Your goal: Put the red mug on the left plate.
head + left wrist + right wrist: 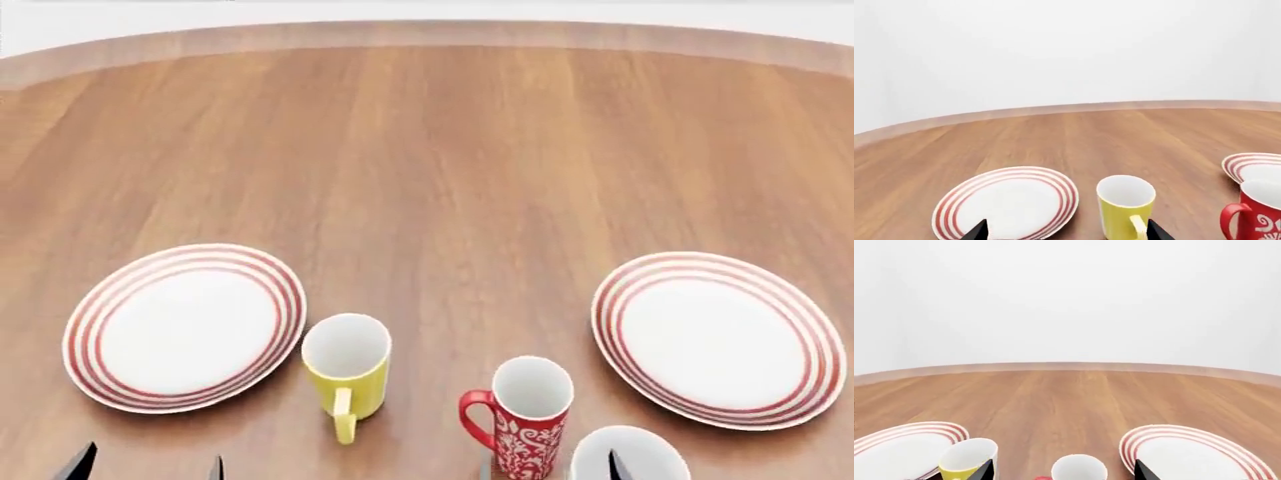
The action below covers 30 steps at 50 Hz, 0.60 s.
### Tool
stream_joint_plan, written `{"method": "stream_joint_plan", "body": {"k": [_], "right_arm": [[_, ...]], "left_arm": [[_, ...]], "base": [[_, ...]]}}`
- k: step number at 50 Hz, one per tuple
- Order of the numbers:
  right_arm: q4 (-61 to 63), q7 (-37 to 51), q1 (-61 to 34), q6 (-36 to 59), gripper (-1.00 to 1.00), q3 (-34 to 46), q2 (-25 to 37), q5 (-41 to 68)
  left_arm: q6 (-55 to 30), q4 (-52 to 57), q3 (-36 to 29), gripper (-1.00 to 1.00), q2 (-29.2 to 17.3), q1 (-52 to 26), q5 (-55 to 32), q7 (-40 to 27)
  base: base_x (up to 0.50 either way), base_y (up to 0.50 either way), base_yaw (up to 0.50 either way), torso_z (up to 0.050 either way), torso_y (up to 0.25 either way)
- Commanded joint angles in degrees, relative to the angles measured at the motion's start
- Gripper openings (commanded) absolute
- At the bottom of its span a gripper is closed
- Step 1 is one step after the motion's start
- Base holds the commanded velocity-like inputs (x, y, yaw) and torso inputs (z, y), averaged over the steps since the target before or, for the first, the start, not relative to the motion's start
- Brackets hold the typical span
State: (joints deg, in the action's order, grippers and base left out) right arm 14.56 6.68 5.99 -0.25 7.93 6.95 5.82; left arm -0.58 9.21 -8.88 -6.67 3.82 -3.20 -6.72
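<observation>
Red mug low centre of head view, upright, handle left, ungrasped, between yellow mug and white mug. Left plate bare at lower left, ready. Both grippers: only tips visible, apart, wide, holding nothing.

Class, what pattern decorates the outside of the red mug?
A white floral or swirl pattern on the red mug, clearest in the head view.

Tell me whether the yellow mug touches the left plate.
Apart. In the head view a strip of bare wood shows between the yellow mug and the rim of the left plate.
</observation>
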Motion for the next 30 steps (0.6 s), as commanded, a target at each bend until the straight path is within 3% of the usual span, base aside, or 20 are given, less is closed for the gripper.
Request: {"method": "stream_joint_plan", "body": {"k": [1,30], "right_arm": [[-0.29,0.56,-0.05,-0.14,1.0,1.11,0.57,0.35],[0.73,2.24,-0.29,0.68,1.0,2.3,1.78,1.63]], "left_arm": [[0.57,-1.95,-0.88,1.0,-0.49,-0.8,-0.54,-0.5],[-0.63,-0.84,-2.3,1.0,-1.89,-0.76,-1.05,-2.38]], "base": [[0.27,0.25,0.0,0.0,0.0],[0.27,0.32,0.0,0.0,0.0]]}}
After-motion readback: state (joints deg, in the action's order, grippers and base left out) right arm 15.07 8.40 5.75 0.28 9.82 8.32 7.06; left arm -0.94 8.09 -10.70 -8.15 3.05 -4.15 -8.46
